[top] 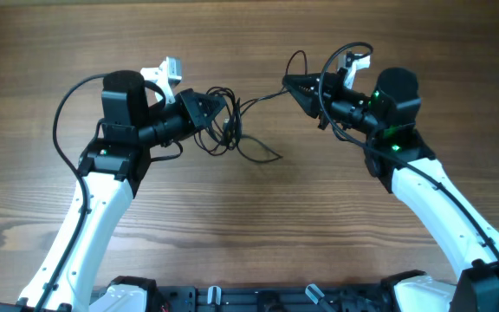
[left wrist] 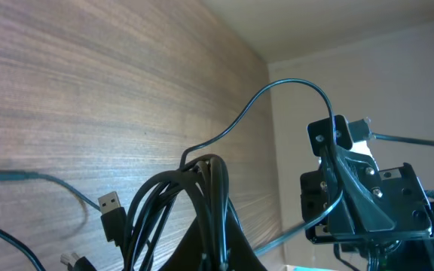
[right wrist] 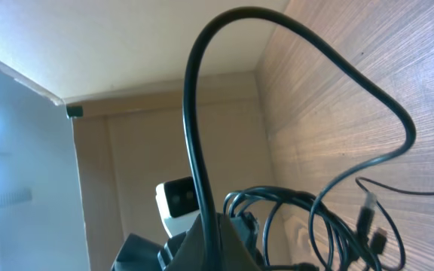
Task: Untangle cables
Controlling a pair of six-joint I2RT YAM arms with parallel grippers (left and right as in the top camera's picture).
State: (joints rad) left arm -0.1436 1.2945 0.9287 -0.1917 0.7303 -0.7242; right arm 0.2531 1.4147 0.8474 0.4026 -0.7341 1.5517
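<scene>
The left gripper (top: pixel 210 108) and right gripper (top: pixel 294 86) both clamp the tangled black cables (top: pixel 232 130), stretched between them at the table's (top: pixel 249 234) far middle, so a hard pull apart could tighten the knot.

The worktop (top: pixel 249 225) is seen as brown wood, finely grained, smooth and matt. The cables (top: pixel 232 143) are sheathed in smooth black plastic with a slight sheen; one plug (left wrist: pixel 111 209) is tipped with bright metal. The left end effector (top: pixel 218 108) and right end effector (top: pixel 289 84) are cased in matt black plastic.
</scene>
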